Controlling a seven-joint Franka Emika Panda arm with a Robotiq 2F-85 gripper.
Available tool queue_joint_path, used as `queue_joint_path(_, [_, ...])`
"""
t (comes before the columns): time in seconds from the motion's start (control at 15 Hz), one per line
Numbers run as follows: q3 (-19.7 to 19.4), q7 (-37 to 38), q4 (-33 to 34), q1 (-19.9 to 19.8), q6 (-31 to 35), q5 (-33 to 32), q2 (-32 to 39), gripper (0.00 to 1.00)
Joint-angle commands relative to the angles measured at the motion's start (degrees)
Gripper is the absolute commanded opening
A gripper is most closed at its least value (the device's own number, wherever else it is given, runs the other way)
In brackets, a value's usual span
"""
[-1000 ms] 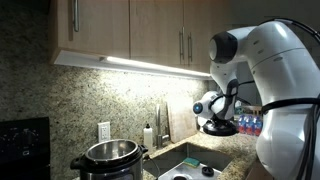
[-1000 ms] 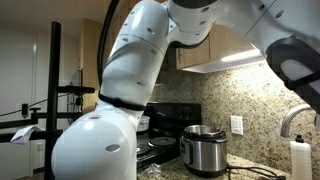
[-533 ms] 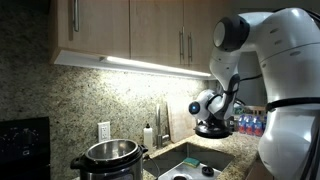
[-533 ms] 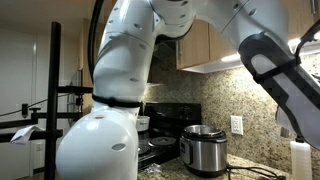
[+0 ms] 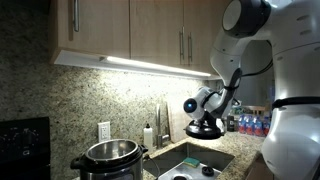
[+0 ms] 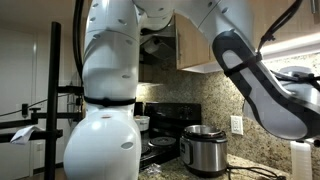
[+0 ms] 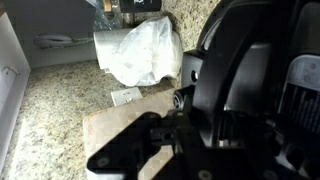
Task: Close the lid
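Lid (image 5: pixel 204 131) hung in the air over the sink (image 5: pixel 196 162), well apart from the cooker (image 5: pixel 110 157). It was black and round, and it sat flat under my gripper (image 5: pixel 205 118). The jaws were closed on the handle on top of it. The shiny cooker stood open next to the black stove (image 5: pixel 22 140). In the wrist view big dark shapes filled the right side, and I could not tell them apart. A white plastic bag (image 7: pixel 145 50) lay behind them.

Granite counter (image 5: pixel 236 150) carries steel cooker (image 5: pixel 110 160); soap bottle (image 5: pixel 148 136).
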Motion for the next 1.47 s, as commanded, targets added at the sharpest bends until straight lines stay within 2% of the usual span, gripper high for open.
queue_joint_path(0.0, [0.64, 2.31, -5.38, 2.00, -1.26, -4.06, -7.68, 0.02])
queue_joint_path(0.8, [1.36, 0.40, -16.77, 8.26, -1.05, -9.30, -19.23, 0.02])
queue_joint_path(1.4, [0.93, -1.80, -24.40, 11.77, 0.52, -9.21, -29.03, 0.02])
